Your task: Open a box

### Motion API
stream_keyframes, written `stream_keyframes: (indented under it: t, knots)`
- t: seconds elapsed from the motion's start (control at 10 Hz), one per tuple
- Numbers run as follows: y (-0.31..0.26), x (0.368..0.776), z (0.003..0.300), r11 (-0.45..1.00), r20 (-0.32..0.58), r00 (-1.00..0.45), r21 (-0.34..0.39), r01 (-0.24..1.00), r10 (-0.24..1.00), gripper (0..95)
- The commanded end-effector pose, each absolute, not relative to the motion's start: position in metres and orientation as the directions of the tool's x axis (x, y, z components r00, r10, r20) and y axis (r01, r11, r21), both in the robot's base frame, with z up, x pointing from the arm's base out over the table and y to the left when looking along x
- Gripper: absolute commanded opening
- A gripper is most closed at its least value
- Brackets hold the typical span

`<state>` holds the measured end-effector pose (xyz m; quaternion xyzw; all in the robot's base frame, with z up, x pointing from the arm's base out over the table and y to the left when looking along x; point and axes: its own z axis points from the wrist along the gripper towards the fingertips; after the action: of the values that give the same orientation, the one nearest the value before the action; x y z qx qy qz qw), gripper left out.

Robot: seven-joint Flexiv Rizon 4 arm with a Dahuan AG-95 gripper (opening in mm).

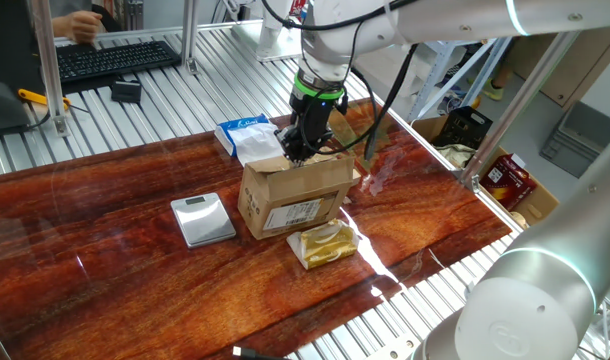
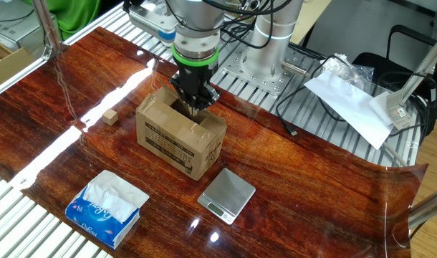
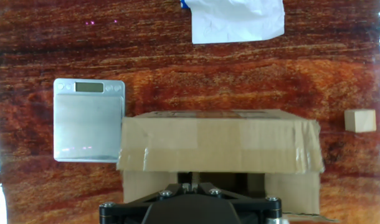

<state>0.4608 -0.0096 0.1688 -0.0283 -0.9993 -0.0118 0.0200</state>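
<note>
At the far left of one fixed view, a black keyboard (image 1: 113, 57) is lying on the ribbed metal bench (image 1: 105, 120), with a yellow-handled tool (image 1: 40, 98) just beside a metal post. The glossy red-brown wooden table (image 1: 115, 290) is filling the middle, throwing back long streaks of light. A small silver scale (image 1: 202, 218) is sitting left of centre on it. Just right of the scale, the box (image 1: 295, 195) is standing near the table's centre, its white barcode label facing the near side. The gripper (image 1: 303, 150) is pointing straight down at the top of the box, jaws pressed together with nothing visibly between them; the fingertips seem to be dipping between the flaps, though the view there is crowded. Behind the box, a blue-and-white tissue packet (image 1: 247, 136) is lying at the table's far edge, and a yellow wrapped packet (image 1: 325, 243) is lying just in front of the box. Farther right, cardboard cartons (image 1: 490, 160) are standing on the floor. In the other fixed view, a small wooden block (image 2: 110, 116) is resting near the box.
</note>
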Motion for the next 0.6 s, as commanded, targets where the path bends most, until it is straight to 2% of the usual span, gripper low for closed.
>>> stream_keyframes:
  t: [0.1, 0.6]
  knots:
    - [-0.0053, 0.4559, 0.1713, 0.997, 0.047, -0.997, 0.020, 0.068, 0.067, 0.0]
    - [-0.0050, 0.4554, 0.1720, 0.997, 0.055, -0.995, 0.019, 0.081, 0.080, 0.0]
